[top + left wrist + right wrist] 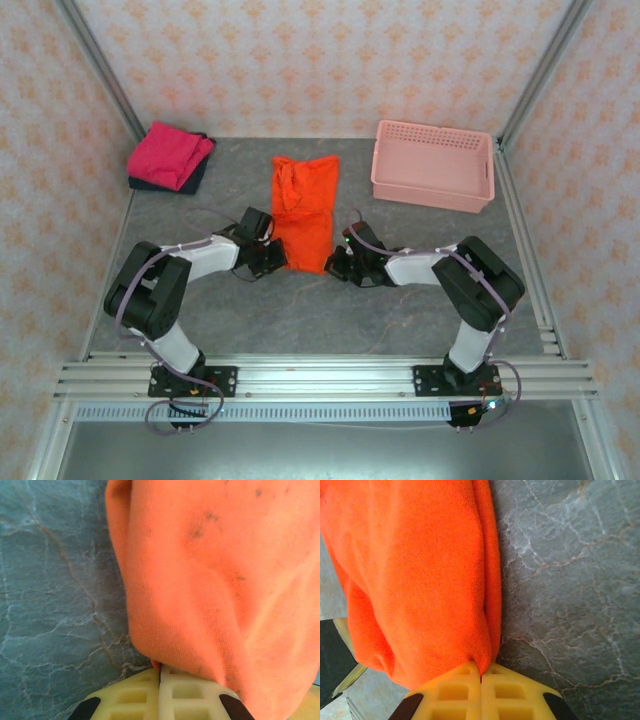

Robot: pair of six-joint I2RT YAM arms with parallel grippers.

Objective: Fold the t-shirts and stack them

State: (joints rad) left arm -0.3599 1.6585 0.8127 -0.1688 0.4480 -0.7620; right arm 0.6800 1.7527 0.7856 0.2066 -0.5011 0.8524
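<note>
left claw (160, 674) and right claw (481, 674) each clamp a near corner of the orange t-shirt (305, 205) (a long strip) on the tabletop (300, 310).

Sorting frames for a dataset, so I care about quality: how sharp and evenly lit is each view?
Top external: sharp, even light, hardly any shadow. Left wrist: the orange shirt looks soft and washed out at right, the table veins clearer. Right wrist: shirt weave crisp, colour saturated.
</note>
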